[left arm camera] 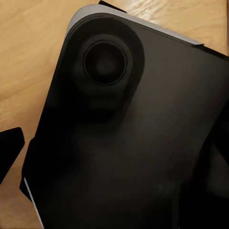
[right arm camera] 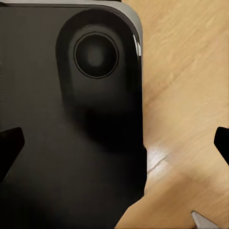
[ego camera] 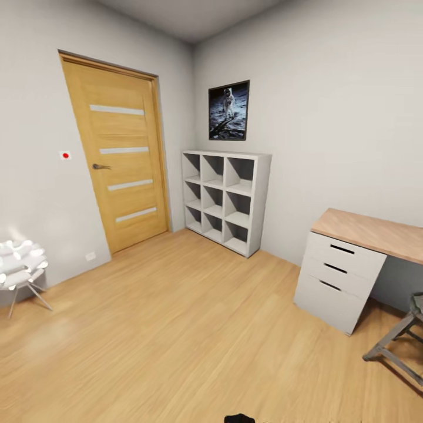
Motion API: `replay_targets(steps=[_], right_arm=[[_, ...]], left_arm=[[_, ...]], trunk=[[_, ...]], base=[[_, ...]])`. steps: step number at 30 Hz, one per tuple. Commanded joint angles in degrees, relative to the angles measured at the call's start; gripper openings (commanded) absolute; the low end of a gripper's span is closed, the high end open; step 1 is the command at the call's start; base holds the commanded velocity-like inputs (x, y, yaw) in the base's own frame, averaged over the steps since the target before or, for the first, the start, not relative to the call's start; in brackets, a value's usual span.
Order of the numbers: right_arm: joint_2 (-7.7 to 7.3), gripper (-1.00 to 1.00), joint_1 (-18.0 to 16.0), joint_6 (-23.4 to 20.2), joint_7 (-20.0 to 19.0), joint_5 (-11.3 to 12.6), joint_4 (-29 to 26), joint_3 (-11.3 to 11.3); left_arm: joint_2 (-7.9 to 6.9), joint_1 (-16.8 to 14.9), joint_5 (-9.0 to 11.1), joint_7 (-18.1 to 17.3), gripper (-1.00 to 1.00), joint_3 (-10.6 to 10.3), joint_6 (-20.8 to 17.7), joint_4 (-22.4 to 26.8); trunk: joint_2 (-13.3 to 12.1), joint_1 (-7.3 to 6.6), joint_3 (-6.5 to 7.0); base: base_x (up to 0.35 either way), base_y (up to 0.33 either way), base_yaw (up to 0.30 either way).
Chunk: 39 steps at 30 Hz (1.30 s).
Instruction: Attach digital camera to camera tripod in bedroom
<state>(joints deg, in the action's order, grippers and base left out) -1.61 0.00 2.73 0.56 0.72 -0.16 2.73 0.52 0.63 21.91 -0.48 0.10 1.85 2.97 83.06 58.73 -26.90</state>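
White cube shelf (ego camera: 226,200) in the corner: wooden door (ego camera: 117,158) to its left, astronaut poster (ego camera: 229,110) above. Desk (ego camera: 352,258) (three drawers) to its right; white chair (ego camera: 20,267) far left.

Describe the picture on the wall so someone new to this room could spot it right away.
Start at the wooden door, then go right past the room's corner to the white cube shelf. The framed picture hangs directly above it: black-framed, showing an astronaut on the moon, the only artwork on these pale walls.
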Motion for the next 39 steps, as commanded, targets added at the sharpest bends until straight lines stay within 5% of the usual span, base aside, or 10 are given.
replay_targets(steps=[1, 12, 39], right_arm=[[0.01, 1.0, 0.0, 0.17, 0.05, 0.07, -0.01, 0.26], [0.03, 1.0, 0.0, 0.17, 0.05, -0.04, -0.01, 0.26], [-0.06, 1.0, 0.0, 0.17, 0.04, -0.54, -0.01, -0.27]], left_arm=[[0.0, 0.05, 0.33, -0.05, 1.0, -0.01, 0.08, 0.1], [0.0, 0.05, 0.25, -0.05, 1.0, -0.27, 0.08, 0.1], [-0.08, 0.05, 0.26, -0.13, 1.0, -0.17, 0.16, 0.1]], trunk=[[0.02, 0.0, -0.03], [0.02, 0.0, -0.03], [0.02, 0.0, -0.03]], base=[[0.0, 0.0, -0.286], [0.0, 0.0, -0.256], [0.082, 0.056, -0.009]])
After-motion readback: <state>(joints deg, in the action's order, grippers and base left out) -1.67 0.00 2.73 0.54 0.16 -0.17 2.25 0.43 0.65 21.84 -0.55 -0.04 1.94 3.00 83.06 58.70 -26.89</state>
